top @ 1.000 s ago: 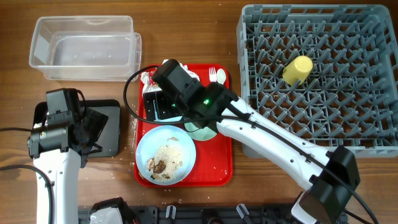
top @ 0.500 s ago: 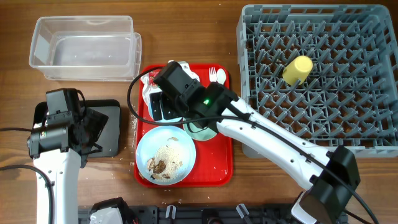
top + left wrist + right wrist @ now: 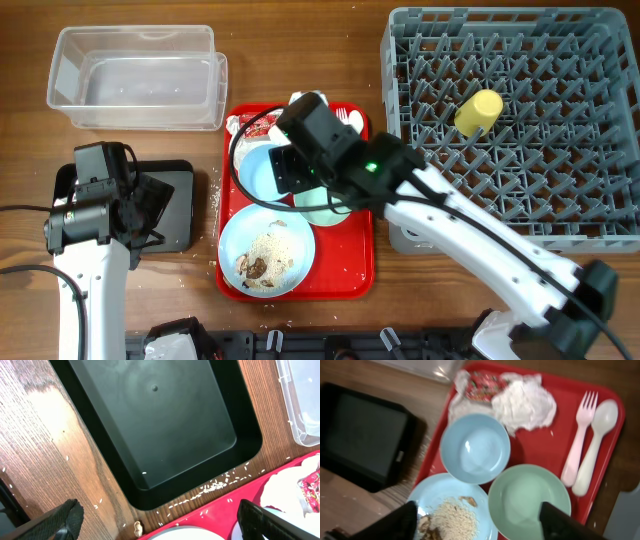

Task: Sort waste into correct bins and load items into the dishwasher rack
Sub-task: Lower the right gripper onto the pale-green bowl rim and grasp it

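My right gripper (image 3: 298,178) (image 3: 485,522) hangs open above the red tray with nothing between its fingers. Below it lie the small light blue bowl (image 3: 475,448), the mint green bowl (image 3: 529,500), and the large blue plate (image 3: 451,512) carrying rice crumbs and brown bits. The white napkin (image 3: 527,402) and red-and-white wrapper (image 3: 482,385) sit at the tray's far end. The fork (image 3: 577,440) and spoon (image 3: 595,435) lie along its side. A yellow cup (image 3: 479,111) lies in the grey dishwasher rack (image 3: 560,215). My left gripper (image 3: 155,205) (image 3: 162,525) stands open at the black tray (image 3: 155,425).
The clear tub (image 3: 135,75) stands at the back left, its corner (image 3: 305,400) showing in the left wrist view. Loose rice grains (image 3: 215,487) are scattered on the wood between the black tray and the red tray (image 3: 355,270).
My right arm has swung to the right across the red tray, uncovering the small blue bowl. The left arm has not moved.
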You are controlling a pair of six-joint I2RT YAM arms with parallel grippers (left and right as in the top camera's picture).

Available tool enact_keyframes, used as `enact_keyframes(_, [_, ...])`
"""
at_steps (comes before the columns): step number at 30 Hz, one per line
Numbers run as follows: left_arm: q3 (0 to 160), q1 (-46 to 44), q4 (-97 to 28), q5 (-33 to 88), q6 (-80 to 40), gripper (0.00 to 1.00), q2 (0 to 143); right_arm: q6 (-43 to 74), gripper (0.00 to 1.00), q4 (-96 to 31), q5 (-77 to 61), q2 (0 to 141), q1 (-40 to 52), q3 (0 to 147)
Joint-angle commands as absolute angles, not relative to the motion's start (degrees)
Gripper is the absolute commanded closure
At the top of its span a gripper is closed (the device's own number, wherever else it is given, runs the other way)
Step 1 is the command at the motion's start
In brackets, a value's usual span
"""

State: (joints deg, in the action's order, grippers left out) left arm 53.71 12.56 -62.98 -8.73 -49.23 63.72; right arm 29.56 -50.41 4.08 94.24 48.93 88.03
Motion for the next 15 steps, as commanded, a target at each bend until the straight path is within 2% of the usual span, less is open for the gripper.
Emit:
enact_keyframes(1, [53.58,12.64,-62.83,-9.69,-50.00,0.00,63.11,33.58,0.35,-52.01,3.09,99.85,49.01,86.52])
enact_keyframes(4, [53.58,12.64,-62.85,-9.69,-50.00,0.00,63.11,33.61,0.49,-53.32,0.19,102.87,49.06,86.50])
enact_keyframes(10, [53.58,12.64,-62.85,-9.69,-50.00,0.00,63.11,32.97,0.53,-56.95,-2.74,108.47,49.23,86.50])
enact_keyframes(15, [53.58,12.64,-62.83,-9.69,-49.98,0.00,63.11,32.97,0.51,-56.62,-3.73,111.26,50.30,86.48])
